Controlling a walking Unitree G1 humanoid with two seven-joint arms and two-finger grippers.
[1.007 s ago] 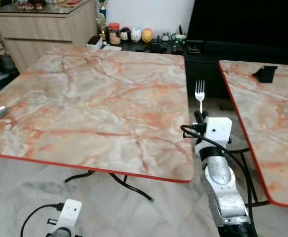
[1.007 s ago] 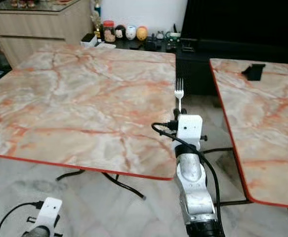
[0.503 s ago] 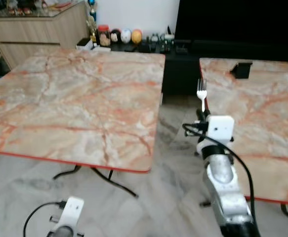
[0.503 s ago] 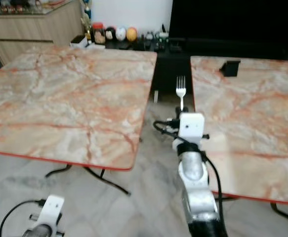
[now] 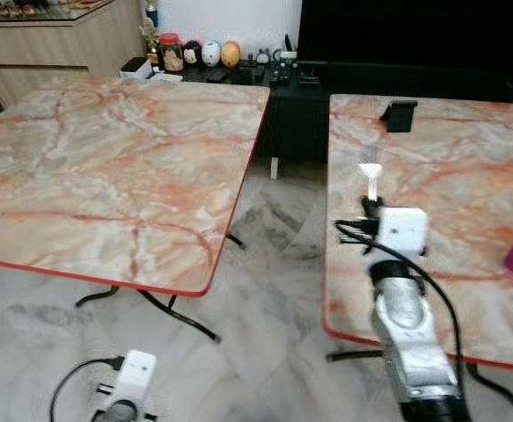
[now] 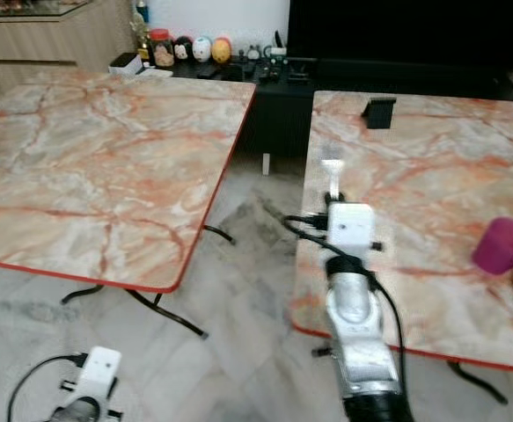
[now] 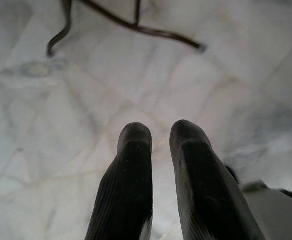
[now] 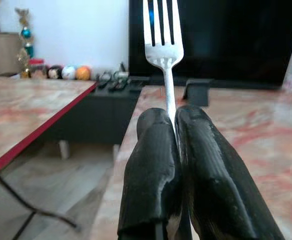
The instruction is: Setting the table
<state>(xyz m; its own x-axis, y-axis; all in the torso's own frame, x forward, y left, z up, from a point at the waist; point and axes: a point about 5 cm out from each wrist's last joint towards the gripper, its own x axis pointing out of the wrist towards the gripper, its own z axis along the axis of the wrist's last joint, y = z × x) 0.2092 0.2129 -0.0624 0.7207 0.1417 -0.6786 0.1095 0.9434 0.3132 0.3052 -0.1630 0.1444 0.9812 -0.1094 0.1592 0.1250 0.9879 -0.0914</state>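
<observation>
My right gripper (image 5: 372, 206) is shut on the handle of a silver fork (image 5: 370, 173), holding it about level with the tines forward. In the right wrist view the fork (image 8: 164, 50) rises from between the closed fingers (image 8: 151, 150). The gripper is over the left part of the right-hand marble table (image 5: 450, 167), just inside its red-trimmed edge. A pink cup (image 6: 501, 244) stands at that table's right side. My left arm (image 5: 128, 391) hangs low over the floor. Its gripper (image 7: 160, 131) has its fingers close together with nothing between them.
A second marble table (image 5: 106, 158) stands on the left, with a floor gap (image 5: 282, 211) between the two. A black stand (image 6: 378, 112) sits at the right table's far side. Behind are a dark TV console with jars and figurines (image 5: 190, 54) and a wooden sideboard (image 5: 54, 44).
The camera has swung right: the left table slid left and the right table came into fuller view. The right gripper, still holding the fork, now stands over the right table instead of beside the left one.
</observation>
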